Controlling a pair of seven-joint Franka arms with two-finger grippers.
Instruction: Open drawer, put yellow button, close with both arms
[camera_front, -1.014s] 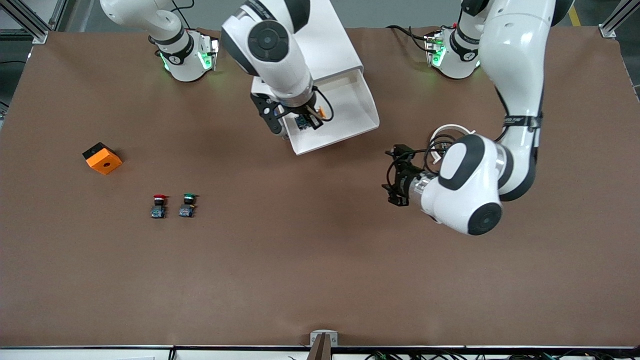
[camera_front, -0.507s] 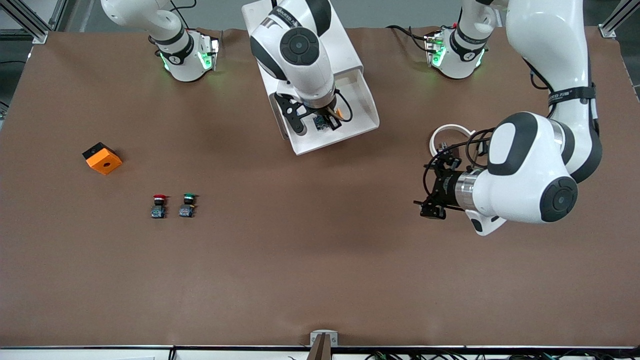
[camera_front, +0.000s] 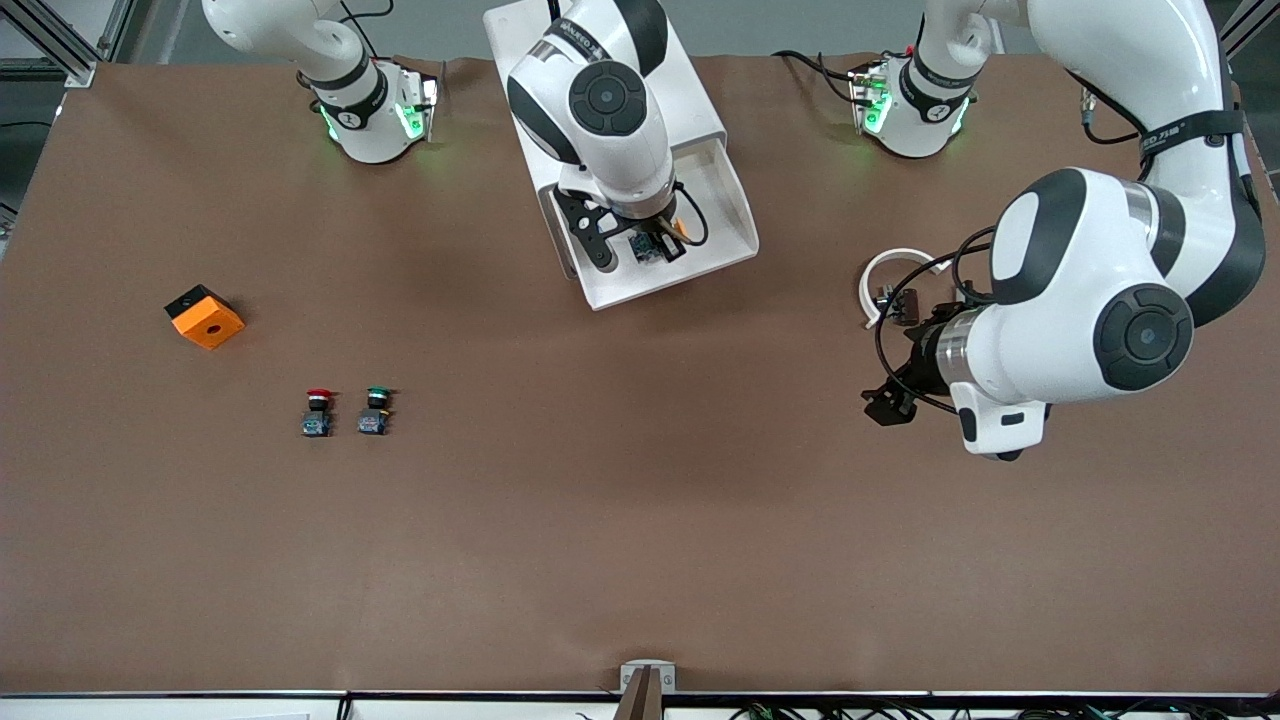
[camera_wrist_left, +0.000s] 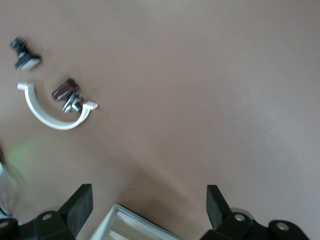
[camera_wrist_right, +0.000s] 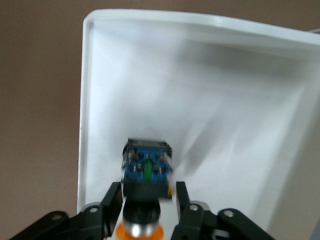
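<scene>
Top drawer (camera_front: 720, 215) pulled out of white cabinet (camera_front: 640, 90). Right gripper (camera_front: 630, 243) over open drawer, fingers (camera_wrist_right: 112, 202) clamped on yellow button (camera_wrist_right: 146, 172) (blue base pointing into tray). Left gripper (camera_front: 890, 405) hovers over bare table (camera_front: 640, 550) toward left arm's end, fingers (camera_wrist_left: 80, 202) spread wide, holding nothing. White ring piece (camera_front: 893, 275) on table just beside it. Orange block (camera_front: 204, 316), red button (camera_front: 318, 411), green button (camera_front: 375, 410) toward right arm's end

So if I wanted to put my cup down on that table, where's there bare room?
The broad brown stretch along the table edge nearest the front camera is bare. Crowded: around the drawer, where the right claw holds the yellow button, near the white ring by the left claw, and by the red button.
</scene>
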